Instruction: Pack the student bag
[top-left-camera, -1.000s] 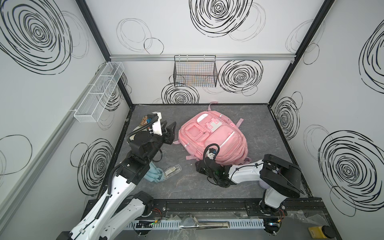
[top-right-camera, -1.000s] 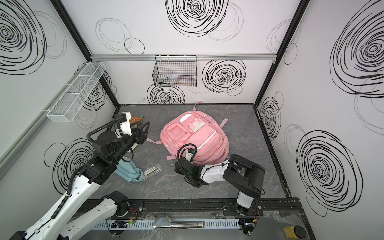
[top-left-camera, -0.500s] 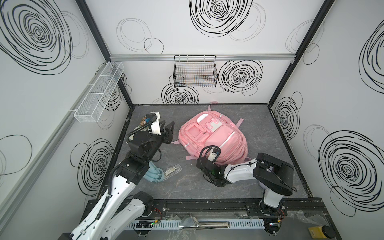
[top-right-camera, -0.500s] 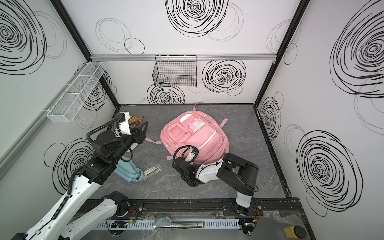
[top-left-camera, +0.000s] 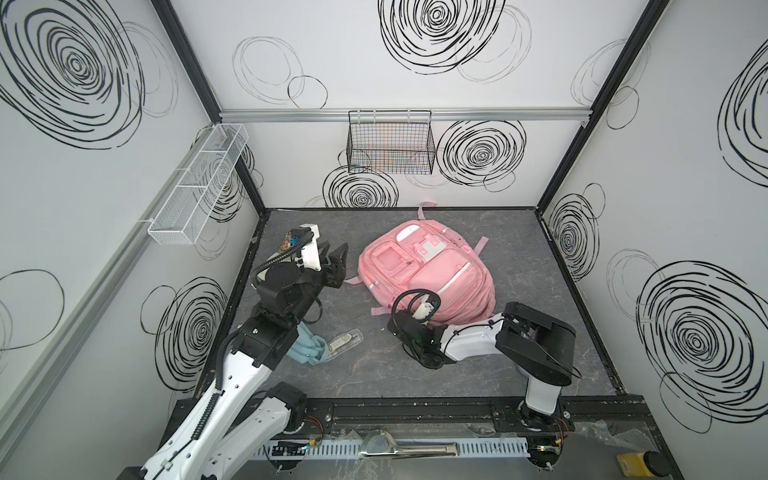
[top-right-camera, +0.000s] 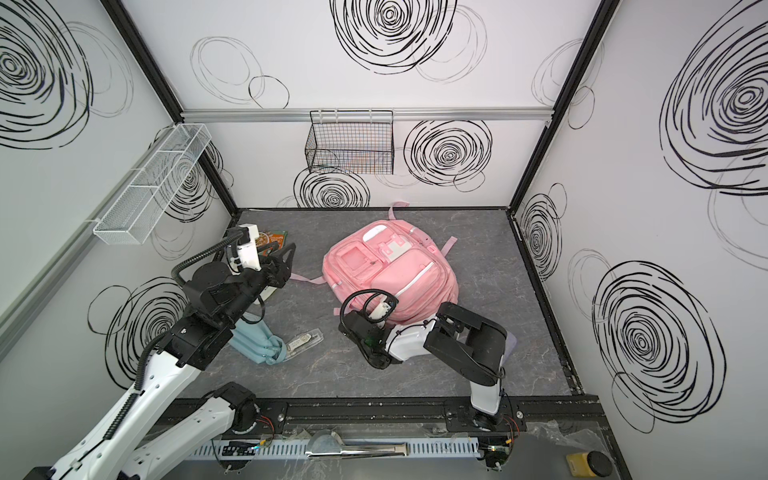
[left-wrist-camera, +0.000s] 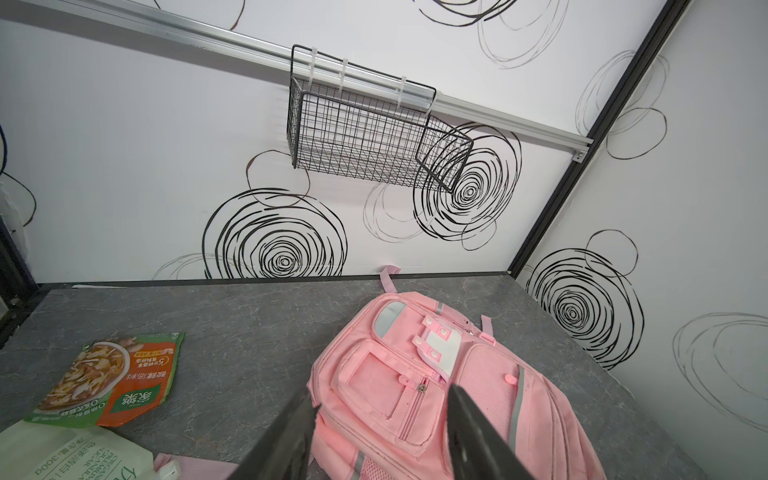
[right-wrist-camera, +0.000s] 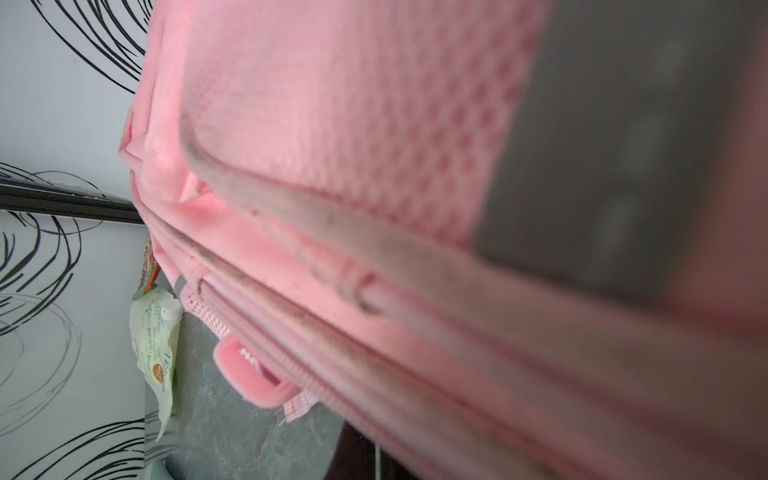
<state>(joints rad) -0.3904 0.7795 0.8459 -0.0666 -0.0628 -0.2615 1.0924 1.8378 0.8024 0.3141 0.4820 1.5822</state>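
Right wrist view: student bag fills frame, flat on desk. Right tool closed tight at its near edge, grip unclear. Left tool halfway spread, empty, alongside.

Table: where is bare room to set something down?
Bare mat lies between the student bag and the right wall, and along the front rail. Crowded: the left side, with packets, blue pouch and clear case.
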